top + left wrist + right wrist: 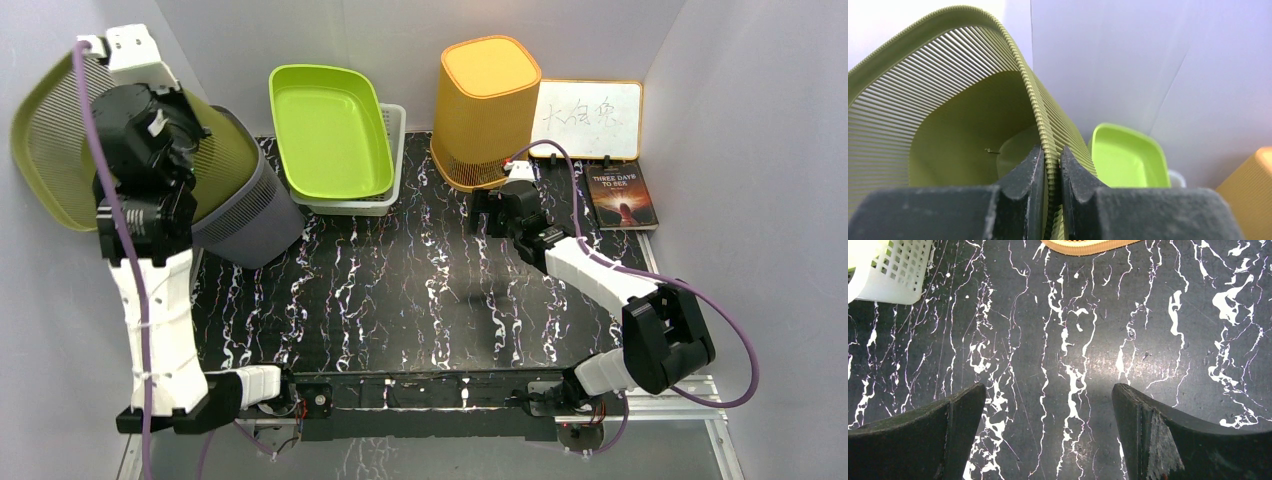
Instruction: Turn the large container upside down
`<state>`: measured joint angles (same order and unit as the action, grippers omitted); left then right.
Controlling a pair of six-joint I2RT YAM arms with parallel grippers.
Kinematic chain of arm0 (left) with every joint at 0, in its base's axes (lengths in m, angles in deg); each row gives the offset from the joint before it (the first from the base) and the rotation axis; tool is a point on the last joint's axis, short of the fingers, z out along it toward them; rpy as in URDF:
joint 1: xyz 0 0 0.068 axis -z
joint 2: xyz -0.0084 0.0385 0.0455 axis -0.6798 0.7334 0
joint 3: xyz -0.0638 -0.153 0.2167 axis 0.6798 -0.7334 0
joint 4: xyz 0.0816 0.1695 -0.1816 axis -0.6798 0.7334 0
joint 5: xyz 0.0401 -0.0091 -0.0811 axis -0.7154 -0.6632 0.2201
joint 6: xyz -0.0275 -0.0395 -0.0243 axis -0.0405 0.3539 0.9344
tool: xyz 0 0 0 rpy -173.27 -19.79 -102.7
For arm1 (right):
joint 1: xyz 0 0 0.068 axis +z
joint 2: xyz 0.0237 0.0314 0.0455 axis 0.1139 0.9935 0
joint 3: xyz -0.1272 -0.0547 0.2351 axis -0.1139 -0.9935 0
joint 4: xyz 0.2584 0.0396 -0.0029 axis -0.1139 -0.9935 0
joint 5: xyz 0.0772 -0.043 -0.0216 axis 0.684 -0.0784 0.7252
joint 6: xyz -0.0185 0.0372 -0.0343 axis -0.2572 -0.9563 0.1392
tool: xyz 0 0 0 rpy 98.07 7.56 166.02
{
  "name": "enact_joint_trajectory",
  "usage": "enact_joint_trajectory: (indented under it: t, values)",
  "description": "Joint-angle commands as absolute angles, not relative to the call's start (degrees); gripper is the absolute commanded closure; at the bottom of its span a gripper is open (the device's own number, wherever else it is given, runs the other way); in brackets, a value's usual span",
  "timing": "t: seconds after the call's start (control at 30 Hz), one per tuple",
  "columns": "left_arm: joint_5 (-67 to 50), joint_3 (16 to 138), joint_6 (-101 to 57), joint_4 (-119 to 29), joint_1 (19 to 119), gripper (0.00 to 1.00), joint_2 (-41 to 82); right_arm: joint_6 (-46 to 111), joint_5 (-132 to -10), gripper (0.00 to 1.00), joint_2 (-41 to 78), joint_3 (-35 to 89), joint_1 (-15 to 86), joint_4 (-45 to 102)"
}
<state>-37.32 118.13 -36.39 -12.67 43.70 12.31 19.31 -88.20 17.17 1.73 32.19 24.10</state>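
The large olive-green ribbed container (55, 150) is lifted off the table at the far left. It is tilted, with its open mouth facing left and up. Its lower end meets a grey bin (250, 215) standing upright on the table; whether they touch I cannot tell. My left gripper (1050, 167) is shut on the container's rim (1034, 105), one finger inside and one outside. In the top view the left wrist (140, 130) hides those fingers. My right gripper (1048, 405) is open and empty, low over the marbled table (1058, 340), just in front of an orange basket (487, 110).
The orange basket stands upside down at the back centre. A lime-green tray (330, 125) rests in a white mesh basket (385, 195) at the back. A whiteboard (588, 118) and a book (622, 195) are at the back right. Grey walls enclose the table.
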Motion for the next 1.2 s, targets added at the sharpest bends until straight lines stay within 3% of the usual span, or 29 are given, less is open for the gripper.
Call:
enact_joint_trajectory:
  t: [0.0,0.27,0.47,0.63,1.17]
  values:
    - [-34.62,119.92,-39.55,-31.25,43.32,1.00,7.23,18.28,-88.23,0.02,15.88,4.14,32.72,26.71]
    - [-21.22,124.09,-30.33,-31.01,43.29,1.00,4.08,18.83,-89.94,0.02,12.91,4.71,32.88,26.56]
    - [0.29,125.07,-15.07,-30.41,43.27,1.00,4.53,20.46,-93.36,0.02,8.67,7.76,32.86,24.58]
    - [17.52,118.27,0.46,-38.35,43.26,1.00,5.04,23.08,-98.04,0.02,5.73,11.13,32.89,22.52]
    - [26.32,93.29,6.15,-39.10,41.96,1.00,1.95,27.10,-108.90,0.02,1.12,22.64,28.17,17.85]
